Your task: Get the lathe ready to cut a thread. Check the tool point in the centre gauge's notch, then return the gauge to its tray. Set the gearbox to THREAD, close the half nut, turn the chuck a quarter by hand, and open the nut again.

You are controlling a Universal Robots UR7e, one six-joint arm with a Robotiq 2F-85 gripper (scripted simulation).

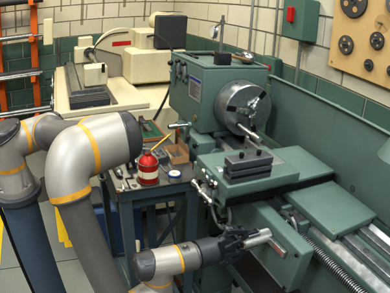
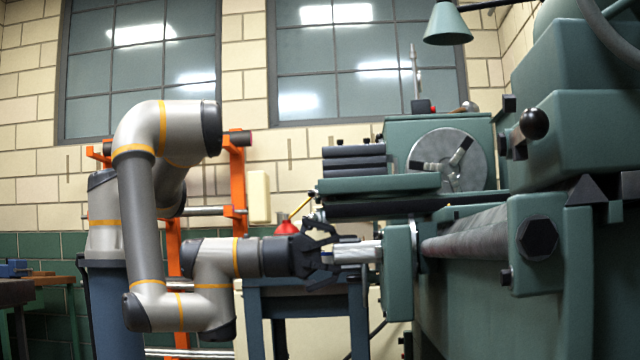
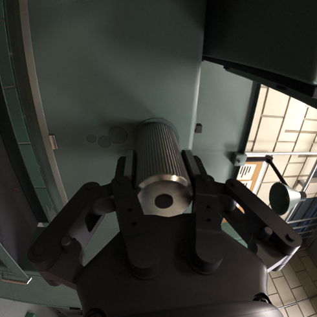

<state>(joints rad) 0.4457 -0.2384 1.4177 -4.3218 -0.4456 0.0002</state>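
Observation:
Low on the front of the lathe's green apron, the half-nut lever's knurled steel handle sticks out toward me and is gripped by my gripper, which is closed around it end-on. Above the apron sits the carriage with the dark tool post. The three-jaw chuck is on the headstock behind it. The gearbox levers stand on the headstock's left face. The green-lined gauge tray lies on the cart, behind the oil can.
The apron face is directly ahead of the fingers, with the carriage overhang above. A blue cart to the left carries a red oil can, a tape roll and a small box. The leadscrew runs right.

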